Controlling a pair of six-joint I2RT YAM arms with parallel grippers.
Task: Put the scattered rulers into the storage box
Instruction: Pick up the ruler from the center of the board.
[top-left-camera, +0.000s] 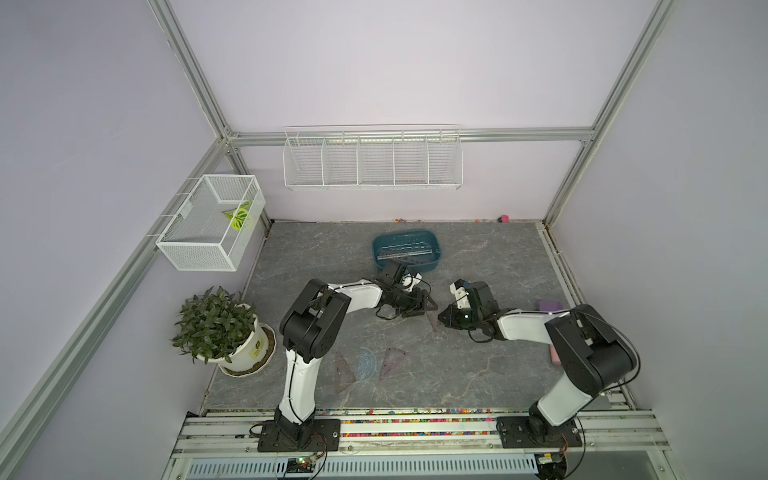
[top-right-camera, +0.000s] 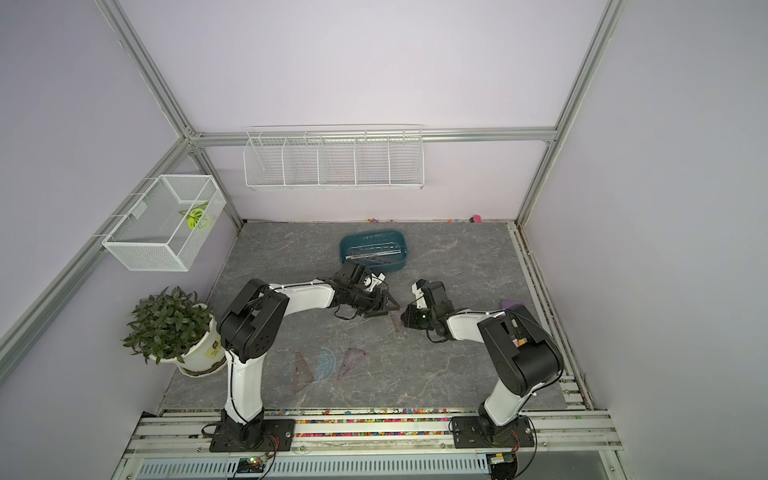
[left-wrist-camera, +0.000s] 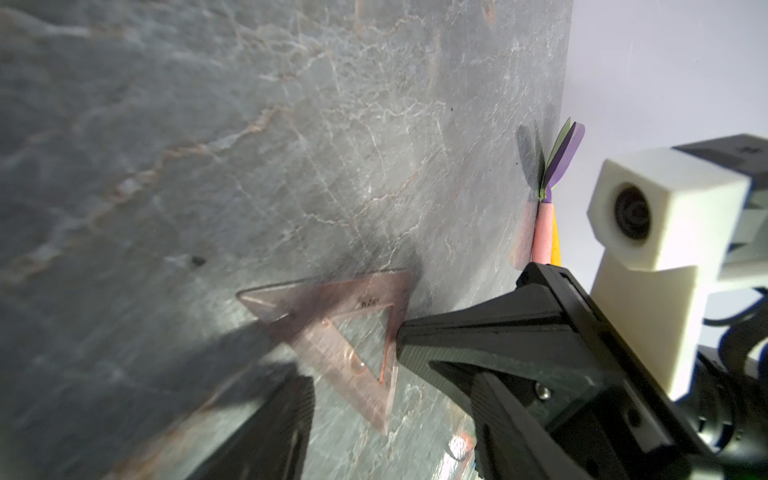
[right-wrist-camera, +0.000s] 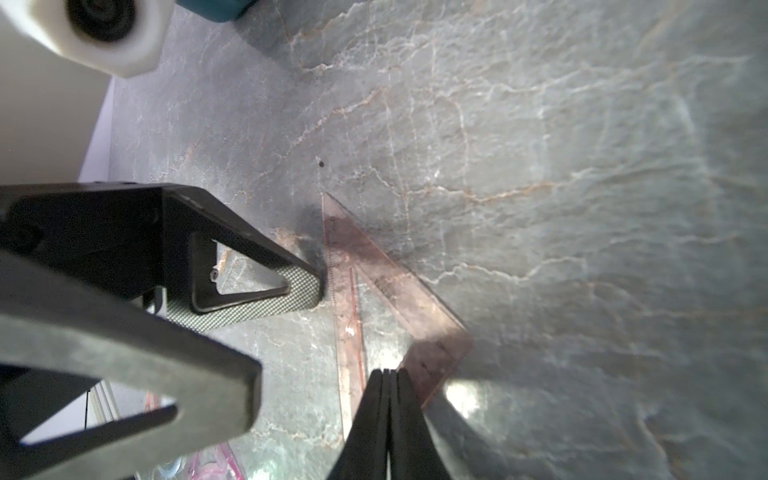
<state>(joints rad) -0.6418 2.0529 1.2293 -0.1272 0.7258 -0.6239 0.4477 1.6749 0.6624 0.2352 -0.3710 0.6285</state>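
A brownish-purple triangle ruler lies on the grey table between the two arms, also visible in the right wrist view. My left gripper is open, one fingertip against the triangle's long edge and nothing clamped. My right gripper is shut, and its joined tips rest on the triangle's opposite side. The dark teal storage box stands behind the arms with straight rulers inside. Near the front lie two more triangles and a bluish protractor.
A potted plant stands at the table's left edge. White mesh baskets hang on the left wall and the back wall. Pastel chunky pieces lie along the right edge beside my right arm.
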